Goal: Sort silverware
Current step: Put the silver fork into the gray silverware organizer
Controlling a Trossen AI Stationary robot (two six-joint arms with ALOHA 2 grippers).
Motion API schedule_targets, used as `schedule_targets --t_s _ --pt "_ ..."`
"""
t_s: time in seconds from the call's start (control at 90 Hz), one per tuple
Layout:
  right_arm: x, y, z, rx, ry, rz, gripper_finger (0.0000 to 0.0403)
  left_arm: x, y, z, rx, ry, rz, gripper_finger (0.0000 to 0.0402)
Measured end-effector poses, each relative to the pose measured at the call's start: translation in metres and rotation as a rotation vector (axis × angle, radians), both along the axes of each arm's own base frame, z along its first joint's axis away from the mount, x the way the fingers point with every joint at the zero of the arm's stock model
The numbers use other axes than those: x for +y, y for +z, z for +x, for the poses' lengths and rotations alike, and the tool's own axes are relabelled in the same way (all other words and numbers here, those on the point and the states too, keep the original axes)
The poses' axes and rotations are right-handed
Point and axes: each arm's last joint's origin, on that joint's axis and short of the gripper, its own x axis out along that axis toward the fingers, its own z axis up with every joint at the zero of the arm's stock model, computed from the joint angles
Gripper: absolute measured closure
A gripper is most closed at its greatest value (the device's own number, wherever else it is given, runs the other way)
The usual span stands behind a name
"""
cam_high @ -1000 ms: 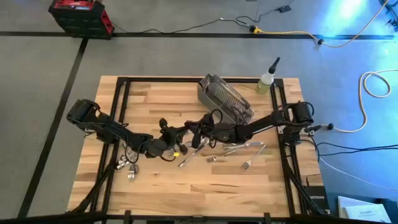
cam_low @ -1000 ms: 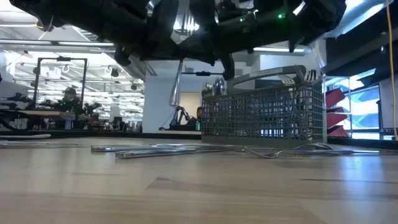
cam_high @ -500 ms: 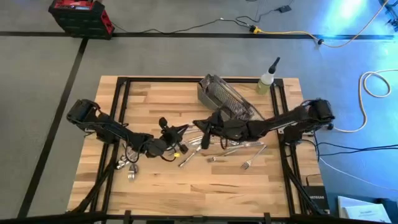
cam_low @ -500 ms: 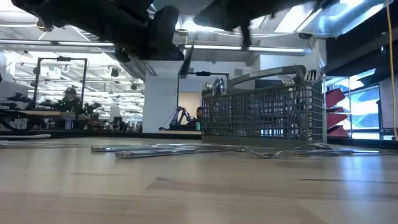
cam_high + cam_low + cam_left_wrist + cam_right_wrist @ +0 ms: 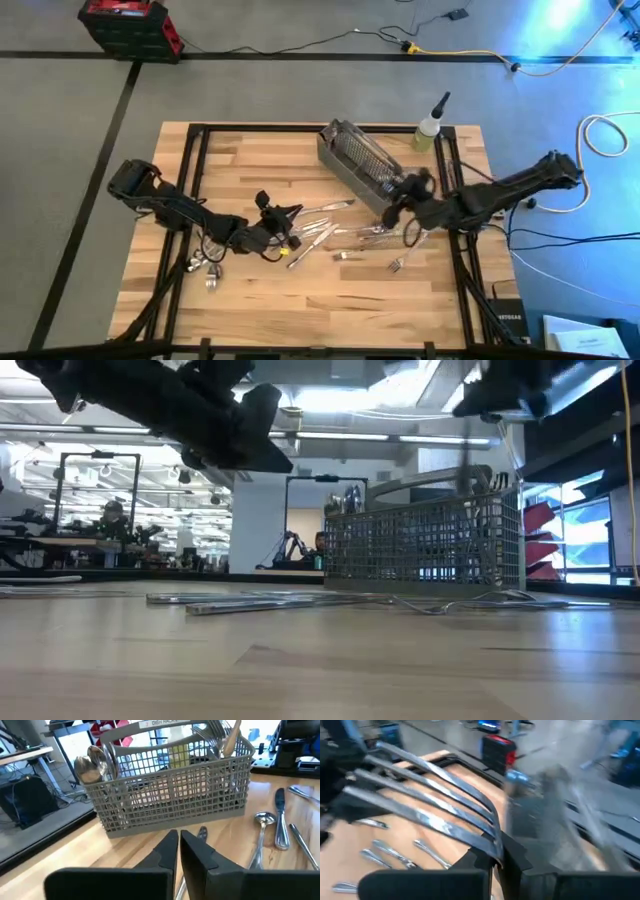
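Observation:
The gray mesh basket (image 5: 360, 160) stands at the table's far middle, with spoons and forks (image 5: 95, 762) upright in it. More silverware (image 5: 335, 228) lies loose on the wood in front of it. My right gripper (image 5: 398, 198) hovers by the basket's near end, shut on a fork (image 5: 425, 790). In the low view a thin blurred shape, probably this fork (image 5: 466, 465), hangs over the basket (image 5: 420, 540). My left gripper (image 5: 179, 842) is shut with nothing in it, above the table's middle (image 5: 285, 213), pointing at the basket (image 5: 170, 795). My right gripper pinches the fork between its two fingers just behind the tines (image 5: 487, 837). The tines stick out past the fingertips and fan away from them. The handle is hidden by the fingers. The fork is lifted clear of the table.
A small pile of silverware (image 5: 205, 265) lies at the near left by the left arm, and a lone fork (image 5: 400, 262) at the near right. A bottle (image 5: 430, 130) stands at the far right corner. Bare wood lies along the near edge.
My right gripper has carried the fork from above the table's middle toward the right edge, to the basket's near end, keeping it clear of the table. Its arm has swung back toward the right with it.

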Motion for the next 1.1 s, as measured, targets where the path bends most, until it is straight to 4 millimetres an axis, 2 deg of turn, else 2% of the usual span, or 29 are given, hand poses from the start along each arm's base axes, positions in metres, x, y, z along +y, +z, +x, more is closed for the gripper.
schedule_targets --t_s 0.111,0.244,0.511,0.633,0.778,1.1 --pt "-0.005 0.000 -0.026 -0.084 -0.035 0.002 0.0403 0.001 0.000 0.000 0.000 0.003 0.000 0.0398" --pt "-0.012 -0.009 -0.043 -0.122 -0.043 0.019 0.0403 0.003 0.000 0.001 -0.012 0.012 -0.013 0.0398" --pt "-0.014 -0.054 -0.050 -0.109 -0.074 0.128 0.0401 0.003 -0.001 0.000 -0.005 0.011 -0.015 0.0398" --pt "-0.014 -0.057 -0.049 -0.132 -0.104 0.139 0.0389 0.003 -0.001 0.000 -0.002 0.012 -0.014 0.0398" --pt "-0.013 -0.049 -0.044 -0.196 -0.097 0.113 0.0348 0.003 -0.001 0.000 -0.001 0.012 -0.014 0.0398" --pt "-0.013 -0.040 -0.042 -0.236 -0.138 0.015 0.0208 0.002 -0.002 0.001 0.024 -0.044 -0.017 0.0398"
